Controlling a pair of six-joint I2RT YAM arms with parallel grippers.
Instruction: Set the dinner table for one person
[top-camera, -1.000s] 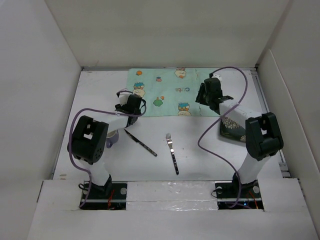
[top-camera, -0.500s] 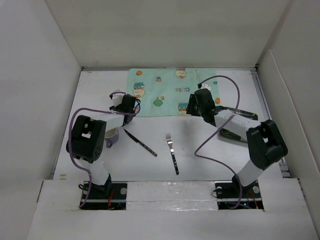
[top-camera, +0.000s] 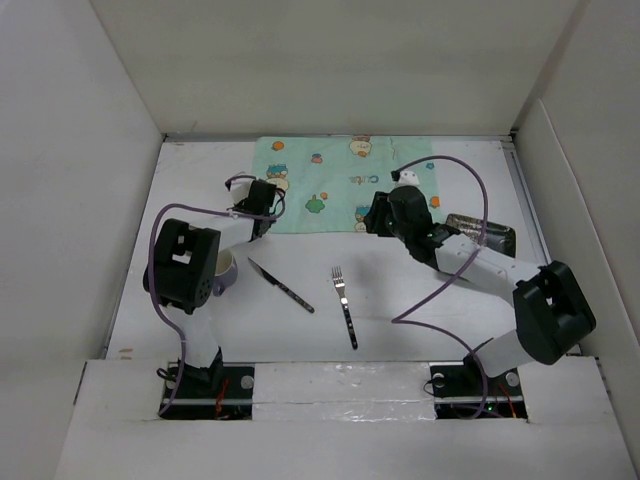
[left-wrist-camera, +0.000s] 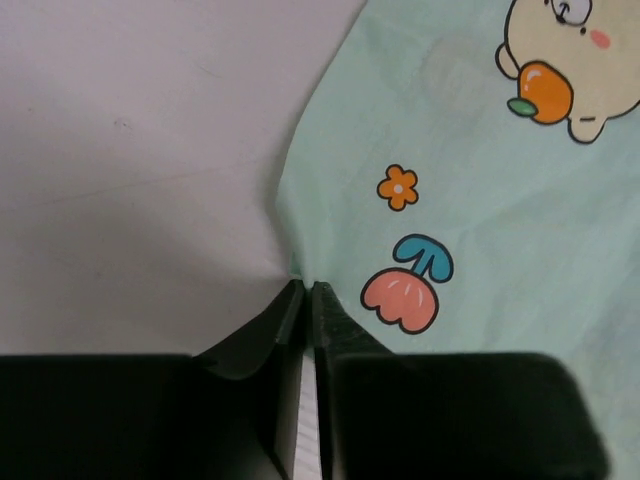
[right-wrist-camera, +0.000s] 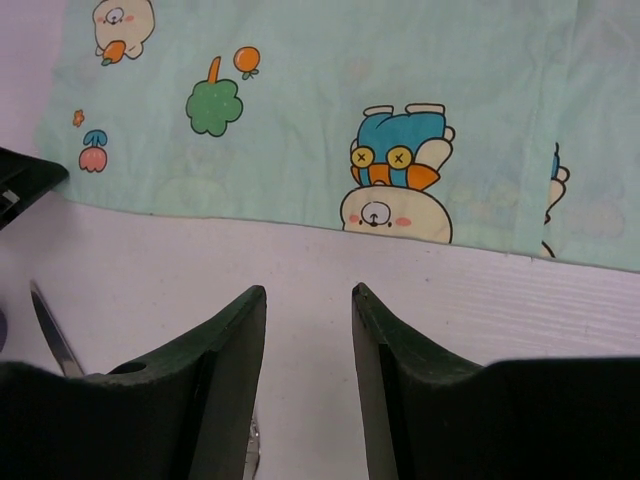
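The mint-green cartoon cloth (top-camera: 345, 185) lies flat at the back of the white dinner table (top-camera: 420, 310). My left gripper (top-camera: 266, 208) is at the cloth's near-left corner. In the left wrist view its jaws are shut (left-wrist-camera: 305, 290) on the cloth's edge (left-wrist-camera: 470, 200), which puckers towards them. My right gripper (top-camera: 374, 220) stands open (right-wrist-camera: 308, 295) well above bare table, just short of the cloth's near edge (right-wrist-camera: 330, 130), with nothing between its fingers. A knife (top-camera: 281, 285) and a fork (top-camera: 345, 306) lie on the table in front of the cloth.
A purple-and-white cup (top-camera: 226, 271) stands beside the left arm's elbow. A dark patterned plate (top-camera: 487, 233) lies at the right, behind the right forearm. White upright panels (top-camera: 70, 180) wall the table on three sides. The knife tip (right-wrist-camera: 48, 335) shows left of my right fingers.
My left gripper has shut on the cloth's near-left edge. The right arm has swung left from over the plate to the cloth's near edge, leaving the plate still partly covered.
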